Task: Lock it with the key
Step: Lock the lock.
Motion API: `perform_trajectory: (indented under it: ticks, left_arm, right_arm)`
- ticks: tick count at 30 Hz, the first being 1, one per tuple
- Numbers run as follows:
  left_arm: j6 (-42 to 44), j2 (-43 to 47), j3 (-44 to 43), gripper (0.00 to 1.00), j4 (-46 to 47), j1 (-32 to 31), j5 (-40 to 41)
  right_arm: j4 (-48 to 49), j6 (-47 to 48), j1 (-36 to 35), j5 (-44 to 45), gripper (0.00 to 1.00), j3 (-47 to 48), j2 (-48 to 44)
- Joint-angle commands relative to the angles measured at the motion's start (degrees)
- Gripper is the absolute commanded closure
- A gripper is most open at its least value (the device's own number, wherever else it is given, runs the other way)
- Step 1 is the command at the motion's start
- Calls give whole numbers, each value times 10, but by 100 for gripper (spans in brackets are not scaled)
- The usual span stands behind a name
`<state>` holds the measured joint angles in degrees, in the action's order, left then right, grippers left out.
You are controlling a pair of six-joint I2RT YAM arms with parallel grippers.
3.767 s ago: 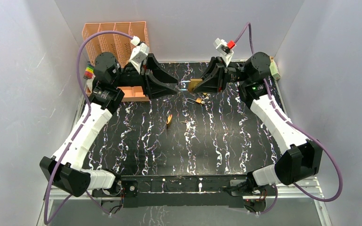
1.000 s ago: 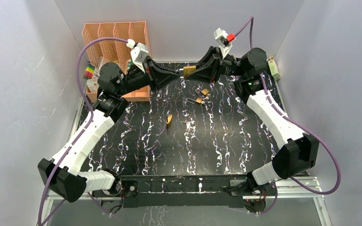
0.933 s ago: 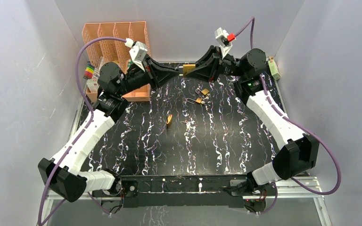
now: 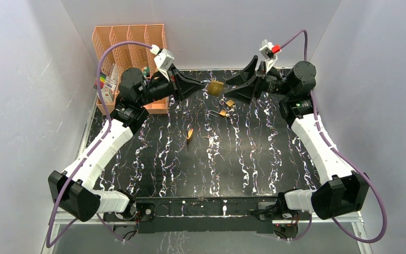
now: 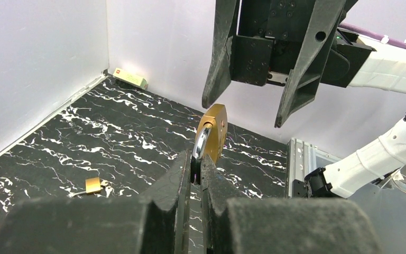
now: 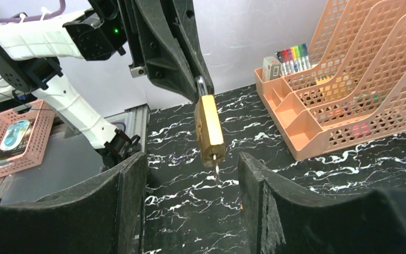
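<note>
Marbled black table; left gripper pinches brass padlock.

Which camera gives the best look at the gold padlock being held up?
The right wrist view: the padlock hangs whole, close and unobstructed. The left wrist view shows it at a slant, its shackle pinched in the left hand; the top view shows only a small gold speck.

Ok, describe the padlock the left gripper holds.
The padlock is brass-coloured and rectangular, with a silvery shackle. The left gripper holds it in the air by the shackle, jaws shut. A thin metal stub, probably the key, sticks out of its base. The right gripper faces it, jaws open, not touching.
</note>
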<state>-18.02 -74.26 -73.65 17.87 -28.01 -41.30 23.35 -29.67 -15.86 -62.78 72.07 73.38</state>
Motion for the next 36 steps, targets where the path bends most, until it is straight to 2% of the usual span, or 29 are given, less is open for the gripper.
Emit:
perform_trajectory:
  ticks: [1, 6, 9, 16, 21, 23, 27, 29, 31, 36]
  left_arm:
    - [-8, 26, -15, 100, 38, 7, -6]
    - [-19, 21, -13, 100, 53, 10, -14]
    - [-25, 17, -13, 100, 58, 10, -17]
    - [-30, 15, -8, 100, 63, 11, -21]
    - [-32, 11, -8, 100, 67, 13, -24]
    - [-35, 9, -5, 100, 70, 13, -25]
    - [-45, 5, 0, 100, 87, 14, -27]
    - [-52, 2, -1, 100, 94, 15, -27]
    - [-53, 0, -4, 100, 95, 15, -28]
    - [-44, 3, -9, 100, 80, 19, -29]
  right_arm:
    - [-1, 18, 1, -13, 31, -5, -15]
    - [-1, 19, 0, -20, 41, -5, -7]
    - [5, 19, 0, -22, 44, 0, 1]
    - [7, 25, -1, -22, 40, 6, 19]
    - [13, 27, 0, -26, 42, 4, 26]
    - [19, 24, 0, -31, 47, 6, 28]
    - [32, 17, 0, -39, 65, 5, 33]
    - [49, 5, 0, -39, 80, -1, 34]
    - [75, -14, -1, -42, 100, -12, 36]
    - [72, 1, 2, -24, 100, -29, 27]
